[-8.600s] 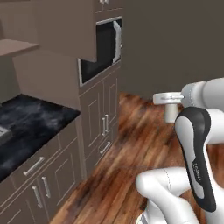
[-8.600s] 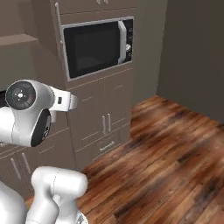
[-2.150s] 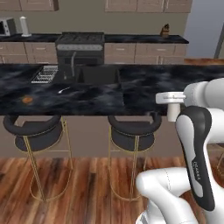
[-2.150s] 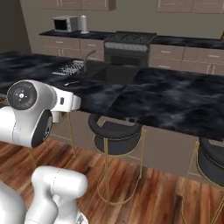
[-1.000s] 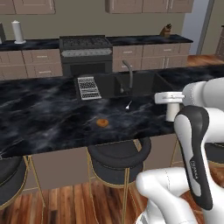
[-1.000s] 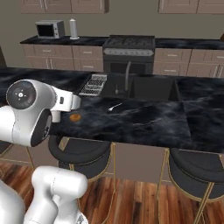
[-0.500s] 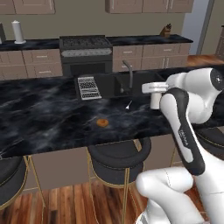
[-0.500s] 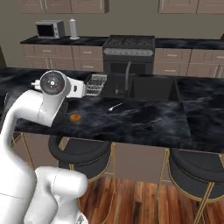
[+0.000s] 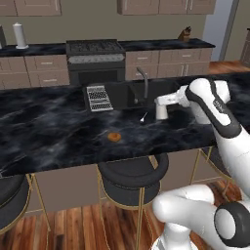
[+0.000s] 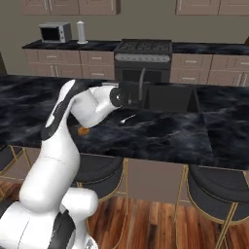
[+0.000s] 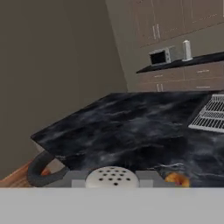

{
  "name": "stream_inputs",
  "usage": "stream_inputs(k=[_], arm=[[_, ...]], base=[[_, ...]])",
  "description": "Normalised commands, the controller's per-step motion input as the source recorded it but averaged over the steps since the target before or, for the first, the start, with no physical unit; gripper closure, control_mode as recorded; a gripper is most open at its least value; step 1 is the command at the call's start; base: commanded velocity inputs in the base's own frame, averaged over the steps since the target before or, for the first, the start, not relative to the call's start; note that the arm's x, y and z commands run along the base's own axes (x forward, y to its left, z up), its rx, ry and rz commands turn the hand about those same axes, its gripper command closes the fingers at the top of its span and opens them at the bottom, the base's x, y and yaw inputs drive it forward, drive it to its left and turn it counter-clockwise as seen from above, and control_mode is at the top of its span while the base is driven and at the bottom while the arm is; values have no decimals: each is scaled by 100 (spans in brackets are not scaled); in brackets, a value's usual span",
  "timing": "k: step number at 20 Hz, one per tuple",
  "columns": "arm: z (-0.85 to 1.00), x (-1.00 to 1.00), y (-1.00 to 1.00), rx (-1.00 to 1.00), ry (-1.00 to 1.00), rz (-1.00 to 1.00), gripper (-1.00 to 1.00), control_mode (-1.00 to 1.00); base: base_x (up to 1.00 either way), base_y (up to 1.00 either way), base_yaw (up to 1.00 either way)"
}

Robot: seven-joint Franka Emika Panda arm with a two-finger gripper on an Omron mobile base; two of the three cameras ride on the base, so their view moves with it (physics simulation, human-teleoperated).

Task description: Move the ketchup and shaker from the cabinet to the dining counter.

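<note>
With its 2 fingers clenched on the shaker above the dining counter, the gripper risks tipping it if released before touchdown.

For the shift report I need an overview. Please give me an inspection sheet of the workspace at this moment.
Surface: long black marble dining counter with white veins, sink set in it.
Job's things: small pale grey-white shaker held above the counter; its holed cap shows in the hand view.
Clutter: small orange-brown ring, metal drying rack, spoon-like utensil.
Tool: tool shut on the shaker.
Cables: nothing seen.
Surroundings: black gold-legged stools, stove, microwave, tall white canister.
</note>
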Motion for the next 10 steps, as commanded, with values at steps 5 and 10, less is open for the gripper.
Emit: stream_inputs(k=[5, 10], arm=[[-58, 95, 4, 7, 0, 44, 100, -100], [-56, 86, 7, 0, -2, 28, 100, -100]], base=[[0, 0, 0], [0, 0, 0]])
